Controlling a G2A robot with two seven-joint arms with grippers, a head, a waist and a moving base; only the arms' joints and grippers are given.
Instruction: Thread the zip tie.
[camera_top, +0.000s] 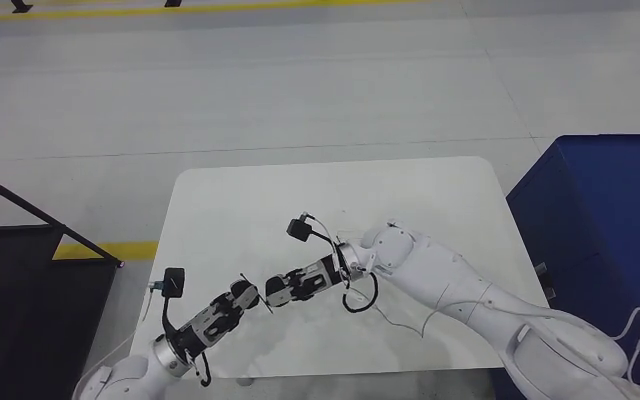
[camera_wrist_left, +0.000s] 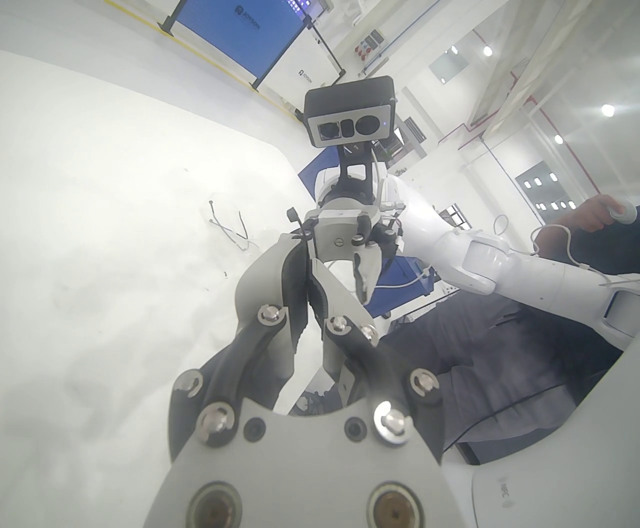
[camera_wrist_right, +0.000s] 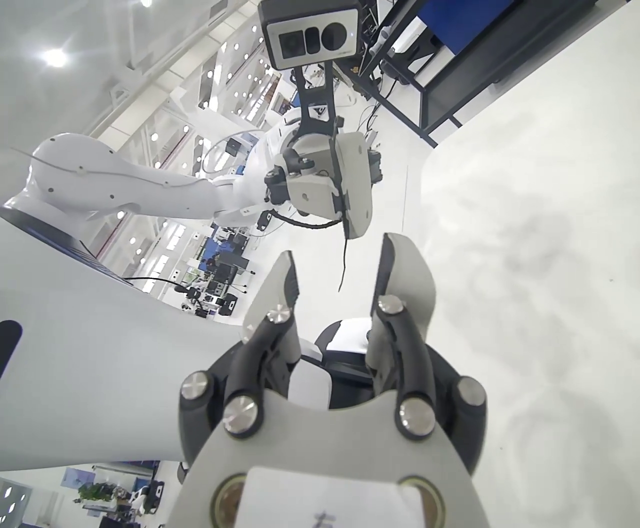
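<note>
Left gripper (camera_wrist_left: 304, 257) fingers pinching thin black plastic zip tie (camera_wrist_left: 294, 216), end dangling; right gripper (camera_wrist_right: 340, 252) fingers spread nearby. Risk: limp end possibly buckling during threading, or slipping free.

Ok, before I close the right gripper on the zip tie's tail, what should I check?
1. Left gripper shut on the zip tie: ok.
2. Right gripper open, nothing held: ok.
3. Tail hangs free past the left gripper: ok.
4. Tail inside the gap of the right gripper's fingers: cannot tell, depth is unclear.
5. Zip tie's head sticks out beyond the left gripper's grip: ok.
6. Spare ties on the table lie apart from both grippers: ok.
</note>
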